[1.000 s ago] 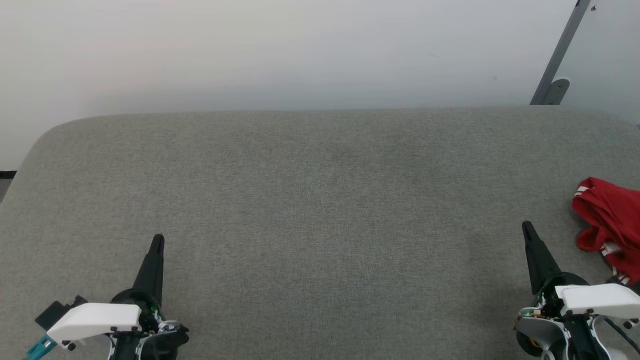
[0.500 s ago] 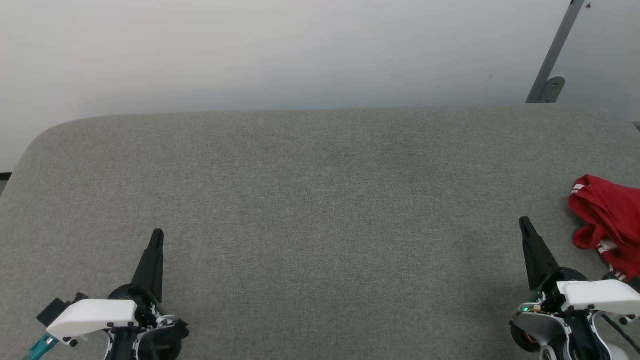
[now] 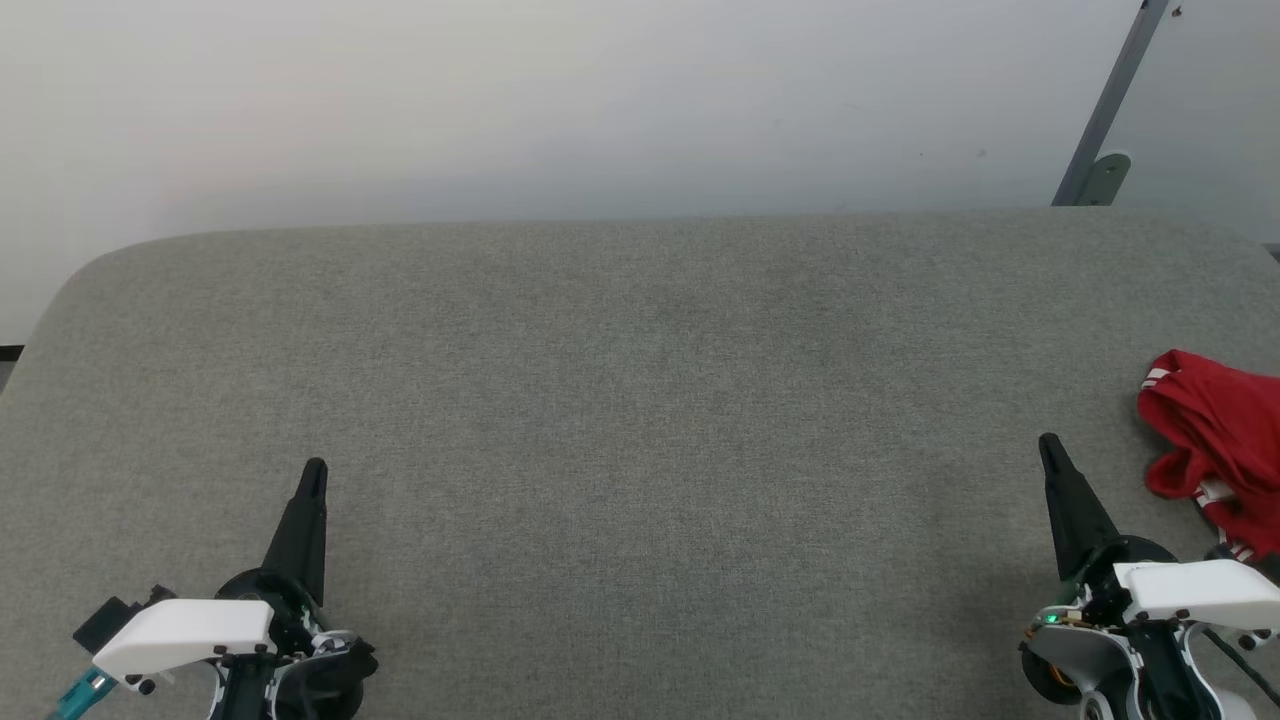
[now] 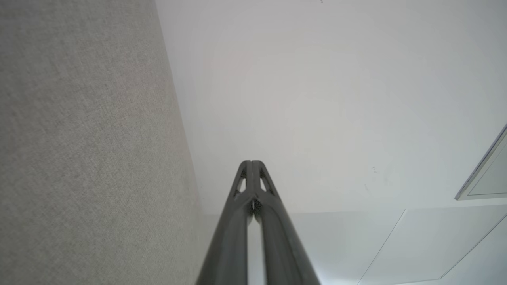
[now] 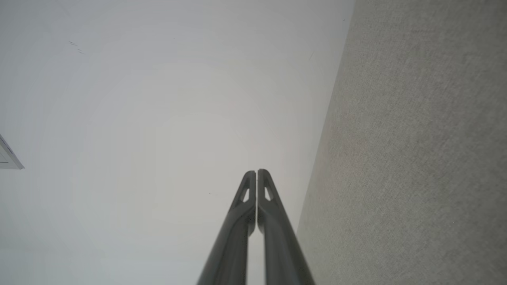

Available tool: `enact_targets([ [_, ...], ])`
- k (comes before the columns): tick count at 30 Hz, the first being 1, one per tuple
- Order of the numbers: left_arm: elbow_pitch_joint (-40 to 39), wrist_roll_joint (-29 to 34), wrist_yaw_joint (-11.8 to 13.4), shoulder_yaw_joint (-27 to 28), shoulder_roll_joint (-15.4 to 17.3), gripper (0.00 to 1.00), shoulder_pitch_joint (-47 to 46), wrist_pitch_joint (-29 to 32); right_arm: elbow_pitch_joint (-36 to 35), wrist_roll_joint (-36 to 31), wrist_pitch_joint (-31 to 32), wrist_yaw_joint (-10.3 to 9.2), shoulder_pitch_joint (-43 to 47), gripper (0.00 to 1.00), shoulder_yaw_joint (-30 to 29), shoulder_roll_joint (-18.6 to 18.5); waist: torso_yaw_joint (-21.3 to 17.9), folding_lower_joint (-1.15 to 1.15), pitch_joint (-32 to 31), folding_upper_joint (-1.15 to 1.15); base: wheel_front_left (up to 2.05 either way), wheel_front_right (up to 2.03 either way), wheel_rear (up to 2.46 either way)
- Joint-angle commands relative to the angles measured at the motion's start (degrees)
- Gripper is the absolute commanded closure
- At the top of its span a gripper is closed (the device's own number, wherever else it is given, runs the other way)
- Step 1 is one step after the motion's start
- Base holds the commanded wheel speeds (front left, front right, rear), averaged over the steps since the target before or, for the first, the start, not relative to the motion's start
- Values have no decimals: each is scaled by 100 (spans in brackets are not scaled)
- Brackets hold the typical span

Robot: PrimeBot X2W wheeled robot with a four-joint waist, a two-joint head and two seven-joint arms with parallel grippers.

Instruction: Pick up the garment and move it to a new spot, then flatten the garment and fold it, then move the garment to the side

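The garment (image 3: 1220, 440) is a crumpled red heap with white striped trim, lying at the right edge of the grey fabric surface (image 3: 640, 400) and partly cut off by the head view's border. My right gripper (image 3: 1049, 443) is shut and empty, its tip just left of the heap and apart from it. At the lower left my left gripper (image 3: 314, 467) is shut and empty too, far from the garment. The left gripper (image 4: 251, 162) and the right gripper (image 5: 256, 171) both show their fingers pressed together in the wrist views.
A pale wall rises behind the surface's far edge. A grey metal bar with a bracket (image 3: 1100, 130) leans at the back right. The surface's left corner (image 3: 70, 290) is rounded.
The head view shifted slightly a second ago, so everything sits a little higher and to the left. Since half a second ago nothing has visibly moved.
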Motion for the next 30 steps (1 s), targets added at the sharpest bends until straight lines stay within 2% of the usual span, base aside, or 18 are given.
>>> enact_targets([
  [1,-1,13,13,24,-10,100,-65,24,7,21,7,0,-29,100,4,-16,0,0,0,0,0,0,0],
  [30,1,48,13,58,-32,100,-69,46,7,21,6,0,-29,100,5,-16,0,0,0,0,0,0,0],
])
